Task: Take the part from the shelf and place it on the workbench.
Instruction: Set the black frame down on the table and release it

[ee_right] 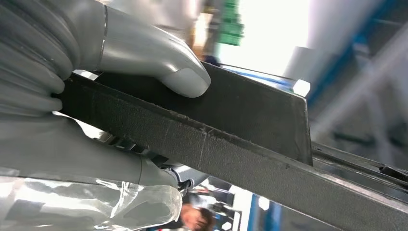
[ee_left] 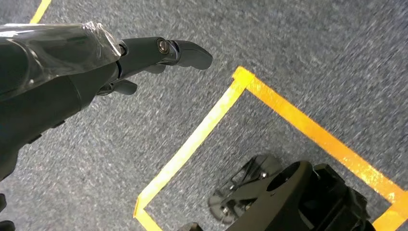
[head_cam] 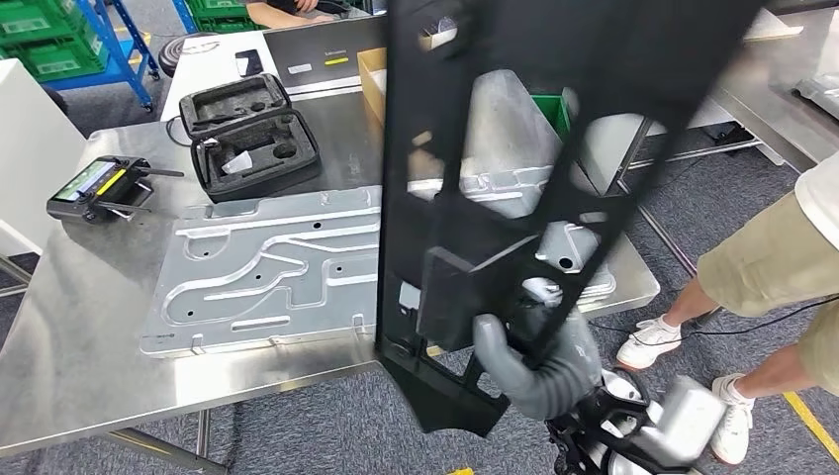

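A long black frame-shaped part stands almost upright in front of the head camera, over the right end of the steel workbench. My right hand grips it near its lower end, fingers wrapped around a black bar. In the right wrist view the thumb presses on the part's black plate, with the other fingers underneath. My left hand hangs over grey carpet, fingers stretched out and holding nothing.
A stamped silver metal panel lies on the workbench. Behind it are an open black foam case and a remote controller. A person stands at the right. Yellow floor tape marks the carpet. Green crates sit at the far left.
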`<state>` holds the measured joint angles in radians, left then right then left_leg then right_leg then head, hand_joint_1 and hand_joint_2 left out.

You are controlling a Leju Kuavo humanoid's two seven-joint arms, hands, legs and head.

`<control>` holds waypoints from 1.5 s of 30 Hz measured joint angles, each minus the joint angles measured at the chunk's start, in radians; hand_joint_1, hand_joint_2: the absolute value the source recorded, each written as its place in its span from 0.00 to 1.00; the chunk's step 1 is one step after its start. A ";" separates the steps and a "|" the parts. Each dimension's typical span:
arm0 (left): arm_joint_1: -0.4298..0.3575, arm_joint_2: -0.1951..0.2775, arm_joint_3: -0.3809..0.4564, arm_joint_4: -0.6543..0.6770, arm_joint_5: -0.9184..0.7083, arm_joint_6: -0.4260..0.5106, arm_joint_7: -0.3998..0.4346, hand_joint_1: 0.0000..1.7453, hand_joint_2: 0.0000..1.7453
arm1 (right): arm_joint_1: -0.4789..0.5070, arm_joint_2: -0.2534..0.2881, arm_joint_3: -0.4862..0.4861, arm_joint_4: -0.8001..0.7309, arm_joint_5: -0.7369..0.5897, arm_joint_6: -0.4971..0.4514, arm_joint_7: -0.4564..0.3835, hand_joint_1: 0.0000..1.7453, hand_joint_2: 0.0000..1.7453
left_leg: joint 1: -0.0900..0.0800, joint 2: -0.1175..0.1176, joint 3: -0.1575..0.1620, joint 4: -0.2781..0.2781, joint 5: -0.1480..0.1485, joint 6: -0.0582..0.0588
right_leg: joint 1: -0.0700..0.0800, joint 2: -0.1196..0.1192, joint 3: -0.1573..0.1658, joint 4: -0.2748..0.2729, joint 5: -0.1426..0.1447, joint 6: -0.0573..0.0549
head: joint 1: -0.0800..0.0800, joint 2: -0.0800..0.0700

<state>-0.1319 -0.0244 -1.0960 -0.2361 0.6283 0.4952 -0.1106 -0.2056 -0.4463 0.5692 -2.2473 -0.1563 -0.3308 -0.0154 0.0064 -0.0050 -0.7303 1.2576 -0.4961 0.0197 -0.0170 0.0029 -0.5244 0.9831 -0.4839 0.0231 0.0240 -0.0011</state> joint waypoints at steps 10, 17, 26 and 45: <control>0.012 0.001 0.000 0.000 -0.001 -0.007 0.000 0.00 1.00 | -0.082 -0.175 -0.081 0.004 0.376 0.112 0.285 1.00 1.00 | -0.007 -0.004 0.138 -0.268 0.081 0.059 | 0.002 0.002 -0.034 0.093 -0.067 0.044 | 0.002 0.000; 0.006 0.001 -0.003 0.000 -0.015 -0.022 0.012 0.00 1.00 | -0.184 -0.277 -0.077 0.034 0.844 0.337 0.444 1.00 1.00 | -0.015 -0.007 0.155 -0.268 0.069 0.067 | 0.005 0.001 -0.092 0.105 0.011 0.034 | 0.002 0.000; -0.010 -0.001 -0.006 0.000 -0.035 -0.036 0.029 0.00 1.00 | -0.333 -0.328 -0.018 0.084 1.047 0.538 0.449 1.00 1.00 | -0.013 -0.005 0.081 -0.118 -0.012 0.017 | 0.002 0.000 -0.043 -0.016 0.050 0.007 | -0.003 0.000; -0.058 -0.020 -0.062 0.000 -0.111 -0.076 0.059 0.00 1.00 | -0.642 -0.285 0.263 0.600 1.232 0.570 0.348 1.00 1.00 | -0.008 -0.013 0.139 -0.286 0.092 0.067 | -0.002 -0.004 -0.208 0.273 -0.047 0.052 | -0.001 0.000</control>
<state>-0.1899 -0.0443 -1.1582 -0.2361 0.5174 0.4194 -0.0516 -0.8473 -0.7308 0.8322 -1.6474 1.0762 0.2397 0.3329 -0.0021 -0.0185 -0.5911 0.9711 -0.4044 0.0863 -0.0191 -0.0010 -0.7326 1.2559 -0.5310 0.0747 0.0235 -0.0011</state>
